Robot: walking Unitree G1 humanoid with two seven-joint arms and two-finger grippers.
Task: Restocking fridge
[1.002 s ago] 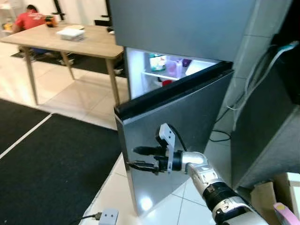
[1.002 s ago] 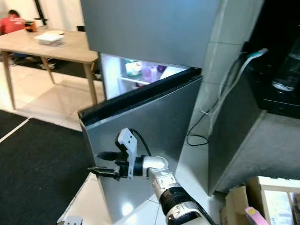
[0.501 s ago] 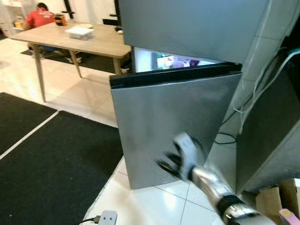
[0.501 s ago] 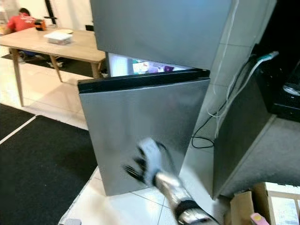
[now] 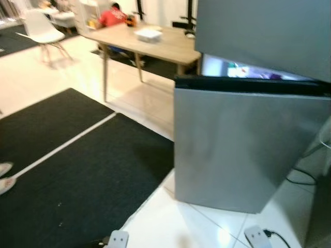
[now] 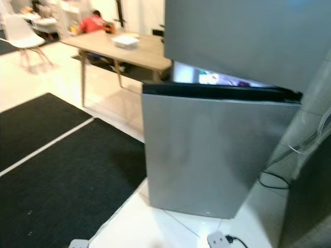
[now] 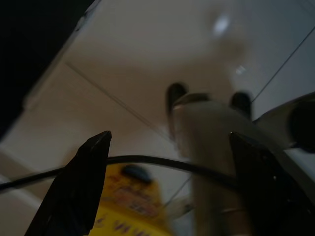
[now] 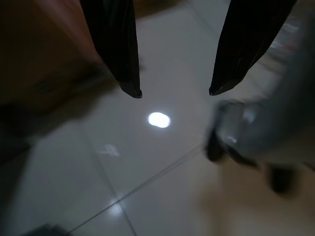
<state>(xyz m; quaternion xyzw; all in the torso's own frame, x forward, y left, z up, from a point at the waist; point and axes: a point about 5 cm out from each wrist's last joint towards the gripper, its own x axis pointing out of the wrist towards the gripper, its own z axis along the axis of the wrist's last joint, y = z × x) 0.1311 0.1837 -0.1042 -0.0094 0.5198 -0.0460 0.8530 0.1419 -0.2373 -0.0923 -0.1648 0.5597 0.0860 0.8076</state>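
The grey fridge stands at the right, its upper door (image 5: 269,31) shut. Its lower door (image 5: 238,150) is ajar by a narrow gap, and a strip of lit interior (image 5: 243,70) with coloured items shows above the door's black top edge. My right gripper (image 8: 174,92) hangs open over white floor tiles, with nothing between its fingers. My left gripper (image 7: 170,133) is also open, pointing down at the floor, where a dark cable (image 7: 147,161) and a yellow object (image 7: 130,206) lie beyond it.
Black mats (image 5: 88,170) cover the floor to the left of the fridge. Two white camera mounts on my wrists show over the tiles near me. Behind stand a wooden table (image 5: 165,46), a seated person in red (image 5: 113,15) and a white chair (image 5: 39,31).
The lower fridge door has swung from wide ajar to a narrow gap. My right arm has left the door front and dropped down. The head view has shifted and shows more floor on the left.
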